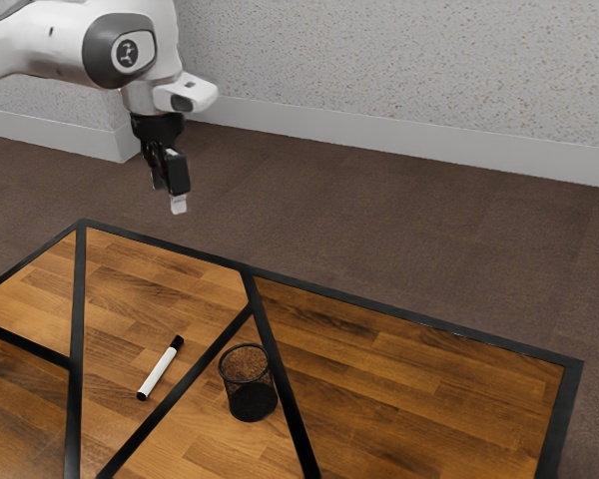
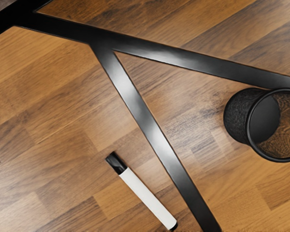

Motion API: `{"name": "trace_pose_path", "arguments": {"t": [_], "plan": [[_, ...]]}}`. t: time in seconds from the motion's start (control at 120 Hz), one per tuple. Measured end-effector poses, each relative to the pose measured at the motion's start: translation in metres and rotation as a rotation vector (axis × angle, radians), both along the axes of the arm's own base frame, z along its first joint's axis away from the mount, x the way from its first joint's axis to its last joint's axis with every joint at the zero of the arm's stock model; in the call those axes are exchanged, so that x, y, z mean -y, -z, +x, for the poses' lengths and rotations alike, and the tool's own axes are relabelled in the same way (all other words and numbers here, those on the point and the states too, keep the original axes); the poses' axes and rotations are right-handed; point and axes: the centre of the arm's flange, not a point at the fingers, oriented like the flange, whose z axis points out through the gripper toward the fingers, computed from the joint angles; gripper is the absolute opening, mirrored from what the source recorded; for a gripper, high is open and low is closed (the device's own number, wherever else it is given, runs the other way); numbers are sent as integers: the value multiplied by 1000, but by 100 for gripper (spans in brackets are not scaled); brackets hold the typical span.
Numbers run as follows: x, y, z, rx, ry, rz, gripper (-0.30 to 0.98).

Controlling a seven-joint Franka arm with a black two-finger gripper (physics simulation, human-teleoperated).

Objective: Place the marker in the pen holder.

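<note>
My gripper hangs above and beyond the edge of the table as drawn in the exterior view, its fingers parted and grasping nothing. The marker lies on its side on the tabletop, inward from the corner at the exterior view's left end of the far edge; its black cap points toward that edge. A diagonal black strip runs between it and the pen holder, which stands upright, mouth up, toward the exterior view's right. The step in hand, as I judge it, is the approach to the marker. Principal hazards: if I descend without turning my fingers across the barrel, one may land on top of it and press or roll it away, since it is slim and round. Too shallow a descent would pinch only its upper curve, and it could squirt out; too deep, and my fingertips would strike the wood. A grasp far from the middle may let the marker swing, so that it meets the holder's rim aslant. The holder looks light, being mesh, and could tip or slide if I clip it while carrying the marker over.
</note>
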Motion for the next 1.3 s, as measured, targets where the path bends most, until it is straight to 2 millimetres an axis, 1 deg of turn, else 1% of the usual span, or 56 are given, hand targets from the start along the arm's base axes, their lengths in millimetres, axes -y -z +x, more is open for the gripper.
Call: {"name": "trace_pose_path", "arguments": {"t": [0.108,0.275,0.308,0.358,0.383,0.442,0.508,0.567,0.6,0.758,0.842,0.875,0.917,0.95,0.975,1.025,1.058,1.075,1.1,1.133,1.192,1.3], "plan": [[-10,0,0,-1,23,-4,69],[-10,-4,-1,6,57,-6,69],[-13,6,-4,-2,46,-9,69],[-22,37,-16,-22,19,-25,69],[-27,46,-19,-20,3,-28,68],[-43,58,-21,-1,-36,-30,69],[-61,63,-21,29,-84,-32,69],[-76,94,-31,16,-148,-32,69],[-85,104,-34,20,-190,-29,69],[-129,121,-42,60,-377,-18,69],[-148,153,-56,52,-481,-17,69],[-157,162,-58,59,-521,-13,69],[-165,173,-55,68,-563,-6,69],[-163,176,-48,82,-577,-1,69],[-153,179,-40,92,-571,2,69],[-116,185,-22,105,-526,5,69],[-91,189,-14,112,-499,5,68],[-82,190,-12,116,-493,5,68],[-74,191,-10,120,-493,5,67],[-71,193,-8,126,-504,5,66],[-73,198,-9,131,-539,6,62],[-76,228,-13,106,-601,20,46]]}}
